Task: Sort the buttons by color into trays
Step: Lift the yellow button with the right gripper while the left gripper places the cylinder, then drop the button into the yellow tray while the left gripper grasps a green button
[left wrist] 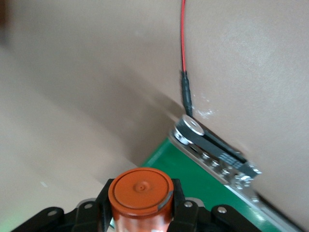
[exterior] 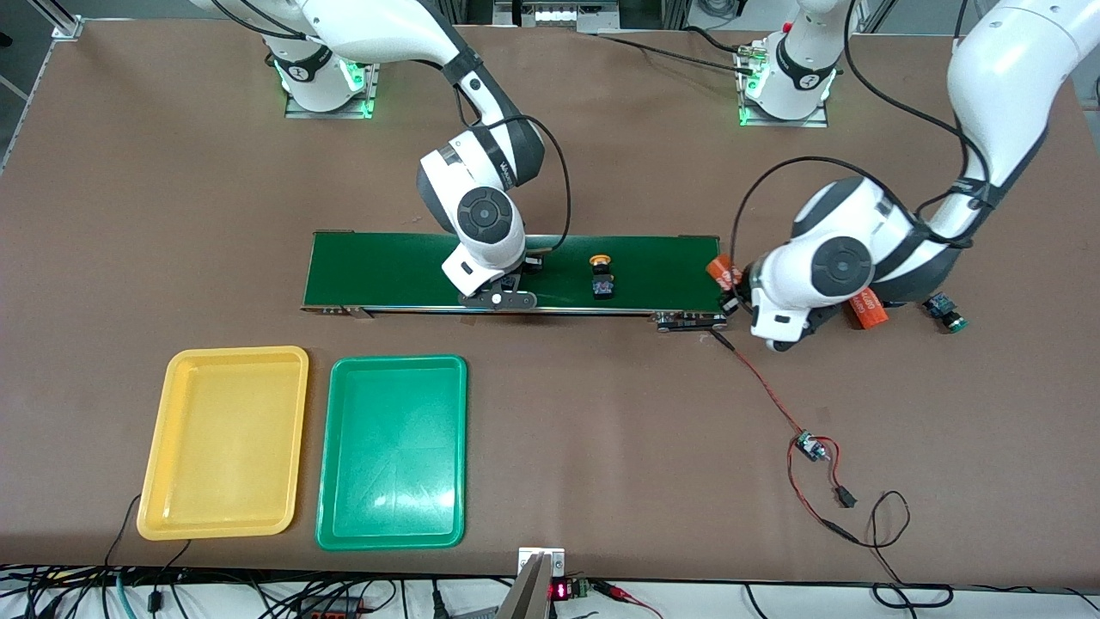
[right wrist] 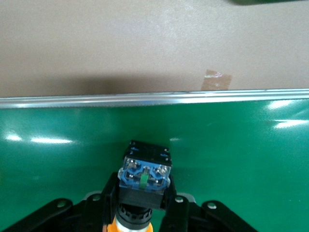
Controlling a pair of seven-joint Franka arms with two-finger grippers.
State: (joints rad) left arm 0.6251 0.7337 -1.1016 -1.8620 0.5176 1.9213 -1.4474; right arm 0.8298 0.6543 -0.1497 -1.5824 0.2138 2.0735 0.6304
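Note:
My right gripper (exterior: 507, 291) is low over the dark-green conveyor belt (exterior: 387, 271). In the right wrist view it (right wrist: 142, 200) is shut on a button (right wrist: 144, 175) with a black-blue body and a yellow-orange cap. A second yellow-orange button (exterior: 601, 277) lies on the belt. A green button (exterior: 945, 314) lies on the table at the left arm's end. My left gripper (exterior: 732, 288) is at the belt's end, shut on an orange cylinder (left wrist: 140, 189). The yellow tray (exterior: 225, 357) and the green tray (exterior: 394, 365) are empty, nearer the front camera. The other green button is hidden.
A second orange cylinder (exterior: 868, 309) lies under the left arm. A red wire (exterior: 765, 387) runs from the belt's end roller (left wrist: 193, 126) to a small circuit board (exterior: 808, 447). Cables lie along the table's front edge.

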